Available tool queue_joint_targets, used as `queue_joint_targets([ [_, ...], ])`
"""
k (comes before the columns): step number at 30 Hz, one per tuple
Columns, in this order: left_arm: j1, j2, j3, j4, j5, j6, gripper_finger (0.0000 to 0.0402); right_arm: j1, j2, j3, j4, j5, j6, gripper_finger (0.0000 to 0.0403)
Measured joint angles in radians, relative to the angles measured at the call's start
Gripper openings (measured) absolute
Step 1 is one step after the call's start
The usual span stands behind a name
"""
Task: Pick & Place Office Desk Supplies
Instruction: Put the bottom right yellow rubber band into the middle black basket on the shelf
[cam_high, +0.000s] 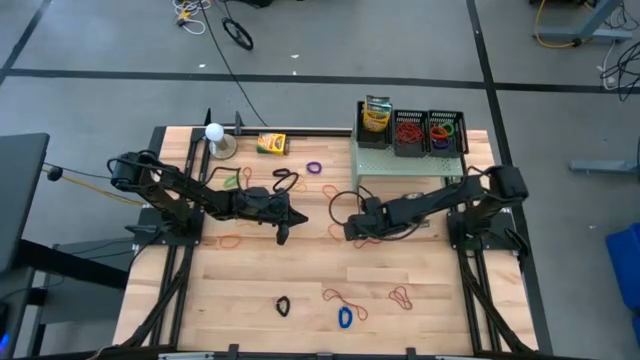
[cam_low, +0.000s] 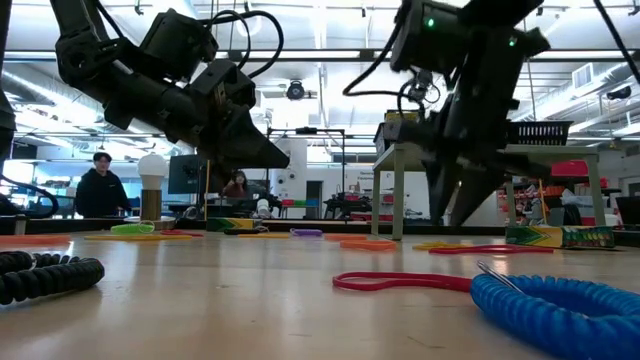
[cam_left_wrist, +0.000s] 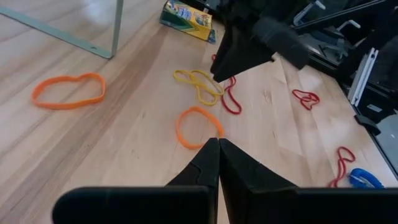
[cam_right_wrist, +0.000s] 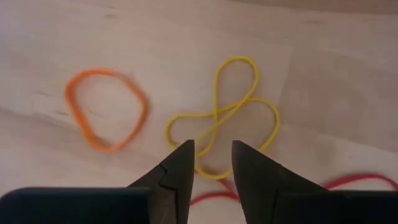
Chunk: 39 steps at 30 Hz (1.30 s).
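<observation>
Rubber bands lie loose on the wooden table. My right gripper (cam_high: 352, 232) (cam_right_wrist: 211, 155) is open by a narrow gap and points down over a yellow band (cam_right_wrist: 221, 115) (cam_left_wrist: 199, 84). An orange band (cam_right_wrist: 106, 109) (cam_left_wrist: 198, 127) and a red band (cam_left_wrist: 230, 99) lie flat beside the yellow one. My left gripper (cam_high: 284, 230) (cam_left_wrist: 217, 146) is shut and hovers above the table (cam_low: 283, 160), near the orange band. Three black mesh trays (cam_high: 408, 132) stand on the shelf; one holds a crayon box (cam_high: 377, 115). Another crayon box (cam_high: 271, 143) lies on the table.
The pale green shelf (cam_high: 405, 165) stands at the far right, and the white ball on a stand (cam_high: 214, 135) at the far left. More bands lie near the near edge: black (cam_high: 283, 305), blue (cam_high: 345, 318), red (cam_high: 401, 295). People are in the room behind (cam_low: 100, 185).
</observation>
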Motion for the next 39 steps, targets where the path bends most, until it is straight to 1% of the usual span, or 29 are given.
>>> queue_joint_targets([
  [9,0.0,0.0,0.0,-0.001,0.0,-0.001,0.001,-0.028,0.058,0.0,0.054,-0.01,-0.052,0.0115],
  [11,0.0,0.0,0.0,-0.001,0.0,0.003,0.001,-0.033,0.06,0.0,0.057,-0.011,-0.069,0.0109],
  [14,0.0,0.0,0.0,-0.004,0.0,0.004,0.001,-0.035,0.068,0.001,0.061,-0.012,-0.077,0.0083],
  [20,0.0,0.0,0.0,-0.007,0.0,0.008,0.001,-0.035,0.076,0.002,0.064,-0.012,-0.1,0.0011],
  [23,0.0,0.0,0.0,-0.007,0.0,0.011,0.001,-0.034,0.056,0.001,0.061,-0.016,-0.114,0.0008],
  [26,0.0,0.0,0.0,-0.007,0.0,0.011,0.001,-0.028,-0.003,0.001,0.039,-0.006,-0.119,0.0007],
  [29,0.0,0.0,0.0,-0.007,-0.001,0.018,0.001,-0.011,-0.079,0.024,-0.044,0.037,-0.11,0.0004],
  [32,0.0,0.0,0.0,-0.006,-0.007,0.018,0.001,0.002,-0.155,0.091,-0.176,0.082,-0.123,0.0003],
  [35,0.0,0.0,0.0,-0.003,-0.01,0.021,0.001,0.006,-0.215,0.195,-0.325,0.13,-0.174,0.0002],
  [39,0.002,0.0,0.0,0.0,-0.019,0.033,0.001,-0.006,-0.275,0.369,-0.502,0.212,-0.266,0.0002],
])
